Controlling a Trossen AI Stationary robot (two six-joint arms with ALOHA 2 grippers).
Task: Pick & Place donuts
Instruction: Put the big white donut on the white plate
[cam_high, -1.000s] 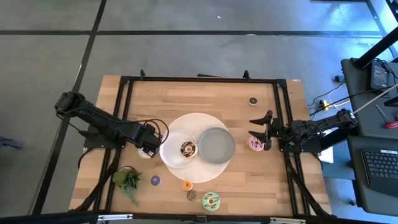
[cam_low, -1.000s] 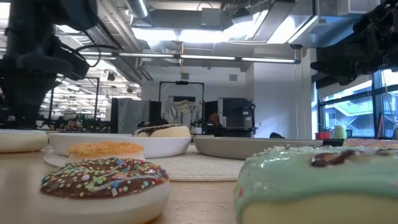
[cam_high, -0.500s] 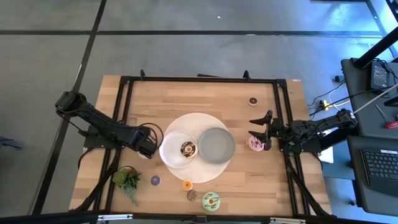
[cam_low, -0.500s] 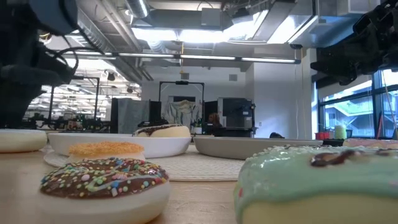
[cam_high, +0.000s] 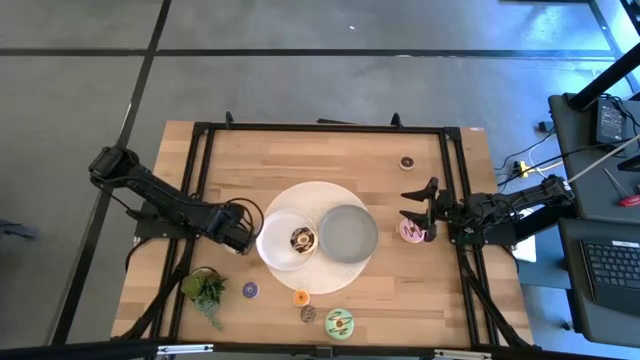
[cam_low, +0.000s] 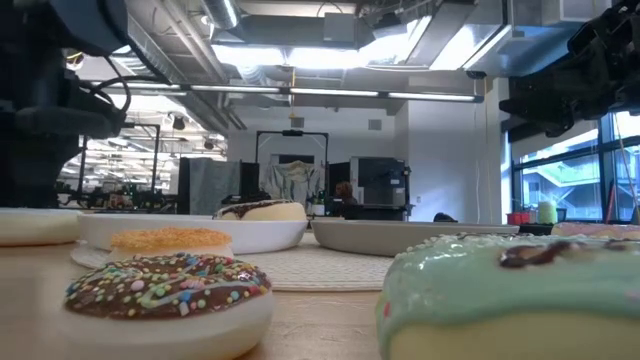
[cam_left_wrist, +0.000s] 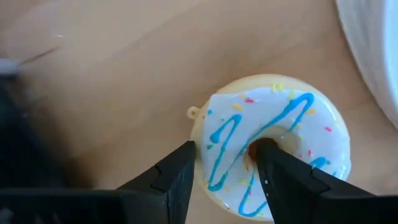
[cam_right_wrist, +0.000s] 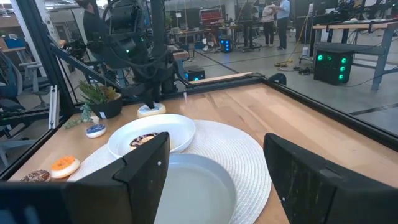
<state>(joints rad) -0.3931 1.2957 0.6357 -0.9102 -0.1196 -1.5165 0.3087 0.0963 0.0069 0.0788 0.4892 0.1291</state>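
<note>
Left gripper (cam_left_wrist: 224, 171) low at frame left-centre, fingers straddling one side of white-iced donut (cam_left_wrist: 273, 149), one finger in its hole, not visibly clamped. Right gripper (cam_high: 418, 211) spread wide over pink donut (cam_high: 409, 231), frame right.

1. White-iced donut (cam_left_wrist: 273, 149) — pale cream base, white icing with blue zigzag lines and pink, yellow sprinkles.
2. Green-iced donut (cam_low: 520, 290) — mint icing with dark chocolate bits.
3. Chocolate donut (cam_low: 168, 285) — brown icing, many-coloured sprinkles, cream base.
4. Orange mini donut (cam_high: 301, 297) — orange.
5. Purple mini donut (cam_high: 250, 290) — purple.
6. Pink donut (cam_high: 411, 230) — pink.
7. White bowl (cam_high: 275, 245), grey dish (cam_high: 348, 232), white round mat (cam_right_wrist: 230, 149).
8. Table (cam_high: 300, 160) — light wood, black frame.
9. Plant (cam_high: 205, 290) — green.
</note>
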